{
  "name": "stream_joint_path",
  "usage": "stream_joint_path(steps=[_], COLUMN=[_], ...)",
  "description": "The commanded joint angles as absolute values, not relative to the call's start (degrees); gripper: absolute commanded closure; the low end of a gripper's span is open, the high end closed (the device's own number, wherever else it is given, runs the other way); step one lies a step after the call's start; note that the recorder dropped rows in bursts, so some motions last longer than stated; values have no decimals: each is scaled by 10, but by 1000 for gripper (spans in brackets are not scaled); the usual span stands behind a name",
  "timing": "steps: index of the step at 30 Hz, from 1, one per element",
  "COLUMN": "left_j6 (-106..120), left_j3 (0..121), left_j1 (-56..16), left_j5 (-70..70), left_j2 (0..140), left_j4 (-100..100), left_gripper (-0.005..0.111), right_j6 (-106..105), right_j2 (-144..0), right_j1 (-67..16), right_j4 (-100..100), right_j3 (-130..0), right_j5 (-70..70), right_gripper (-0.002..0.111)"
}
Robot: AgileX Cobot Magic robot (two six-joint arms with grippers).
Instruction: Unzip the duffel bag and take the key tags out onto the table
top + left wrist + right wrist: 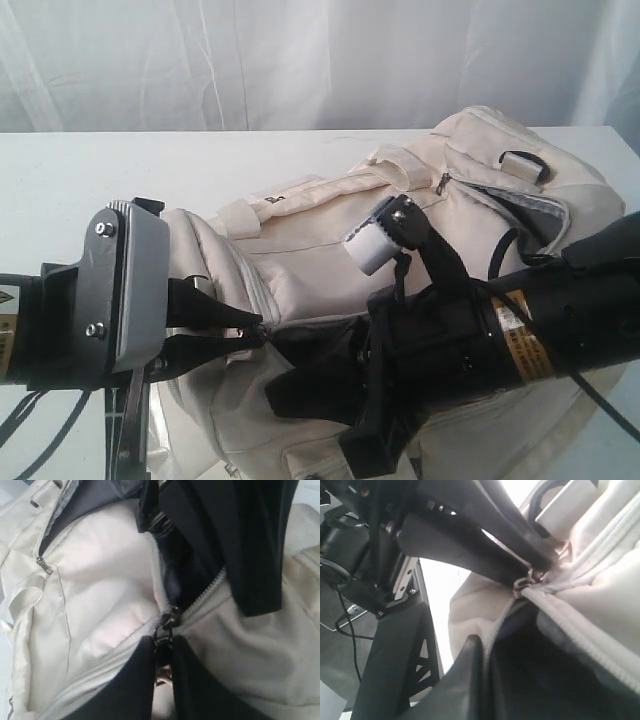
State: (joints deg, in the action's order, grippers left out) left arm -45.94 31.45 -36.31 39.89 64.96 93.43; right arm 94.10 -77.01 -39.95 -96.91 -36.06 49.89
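1. Left wrist view, for the left gripper: pinches the metal zipper pull between black fingertips that almost touch.
2. For the right gripper: stands closed tight, pressed into the cloth just beside the left one; cannot tell whether any fabric sits pinched inside.
3. For the duffel bag: lies across the white table, cream and crumpled, toward its right half; gapes dark past the pull where the zipper teeth part; shows grey lining at an open end pocket, with a black strap ring near it.
4. For room: leaves bare tabletop to the left and behind, up to the white curtain; comes close to the table's right edge; crowds the near side with both arms.
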Motion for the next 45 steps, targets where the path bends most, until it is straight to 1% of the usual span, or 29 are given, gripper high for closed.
stream_joint_path(steps=[1, 5, 9, 12, 14, 15, 16, 19, 21, 22, 23, 26, 28, 32, 35, 41, 45], left_j6=[-464, -463, -462, -462, -462, -462, -462, -462, -462, -462, -462, -462, -462, -461, -455, -435, -435], left_j3=[314, 314, 314, 315, 315, 315, 315, 315, 315, 315, 315, 315, 315, 315, 315, 315, 315], left_j1=[-361, -361, -361, -361, -361, -361, -361, -361, -361, -361, -361, -361, -361, -361, -361, -361, -361], left_j5=[327, 263, 182, 173, 209, 225, 226, 227, 227, 227, 227, 229, 255, 298, 309, 320, 309], left_j2=[646, 642, 628, 626, 626, 626, 626, 626, 626, 626, 626, 626, 626, 626, 624, 599, 586], left_j4=[930, 929, 918, 917, 917, 917, 917, 917, 918, 918, 919, 919, 919, 924, 930, 930, 930], left_gripper=[103, 103, 103, 103, 103, 103, 103, 103, 103, 103, 103, 103, 103, 103, 103, 103, 103], right_j6=[952, 952, 952, 950, 951, 955, 964, 989, 1026, 1055, 1075, 1148, 1207, 1206, 1206, 1206, 1206], right_j2=[-767, -767, -767, -767, -767, -767, -767, -767, -767, -767, -766, -759, -752, -747, -747, -747, -747], right_j1=[-400, -400, -400, -400, -400, -400, -400, -400, -400, -400, -399, -393, -383, -381, -381, -382, -382], right_j4=[-999, -999, -999, -999, -999, -999, -999, -941, -891, -869, -857, -850, -839, -734, -659, -656, -687], right_j3=[-359, -359, -359, -359, -359, -359, -359, -359, -359, -359, -359, -359, -359, -359, -359, -359, -359], right_j5=[524, 544, 597, 611, 584, 555, 536, 524, 518, 508, 495, 457, 439, 432, 403, 423, 462], right_gripper=[108, 108, 108, 108, 108, 104, 96, 61, 39, 31, 27, 29, 31, 38, 42, 47, 55])
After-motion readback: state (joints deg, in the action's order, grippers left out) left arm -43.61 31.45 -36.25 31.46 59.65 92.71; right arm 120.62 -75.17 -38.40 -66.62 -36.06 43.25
